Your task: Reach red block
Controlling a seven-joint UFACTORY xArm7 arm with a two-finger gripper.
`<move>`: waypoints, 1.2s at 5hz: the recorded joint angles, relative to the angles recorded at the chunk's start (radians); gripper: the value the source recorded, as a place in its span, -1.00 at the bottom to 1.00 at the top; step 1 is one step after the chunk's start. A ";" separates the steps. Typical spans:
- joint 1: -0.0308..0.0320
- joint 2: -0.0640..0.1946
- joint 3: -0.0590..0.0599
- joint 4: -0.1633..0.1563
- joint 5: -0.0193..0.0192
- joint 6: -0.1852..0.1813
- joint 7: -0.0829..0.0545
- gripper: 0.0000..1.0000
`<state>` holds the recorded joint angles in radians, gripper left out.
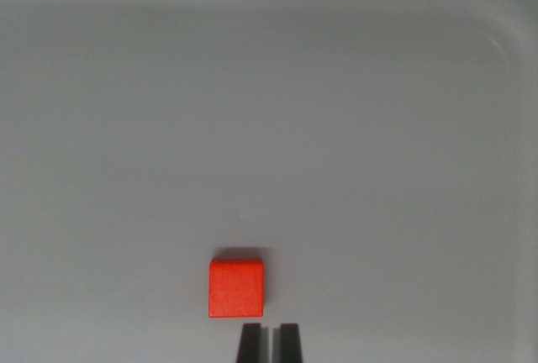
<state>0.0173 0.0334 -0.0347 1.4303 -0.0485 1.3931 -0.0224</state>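
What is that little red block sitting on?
The red block rests on a plain grey tray, with nothing on top of it. Whatever lies directly beneath the block is hidden.

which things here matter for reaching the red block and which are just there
Belong to the job:
- red block
- gripper, jaws nearly closed, just below the block toward the wrist view's right

Just there:
- grey tray it sits on

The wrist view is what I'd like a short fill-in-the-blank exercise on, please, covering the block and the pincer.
1. The colour of the block is ____.
2. The pincer shows at the ____ edge of the wrist view.
3. The block lies toward the wrist view's ____ of the pincer's tips.
4. The block rests on a plain ____ surface.

Missing words: red; bottom; left; grey
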 joint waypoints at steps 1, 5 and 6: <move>0.0000 0.000 0.000 0.000 0.0000 0.000 0.000 -1.00; 0.0015 0.015 -0.001 -0.071 -0.0001 -0.085 0.002 -1.00; 0.0022 0.023 -0.001 -0.106 -0.0002 -0.127 0.003 -1.00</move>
<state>0.0195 0.0566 -0.0360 1.3243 -0.0487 1.2659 -0.0198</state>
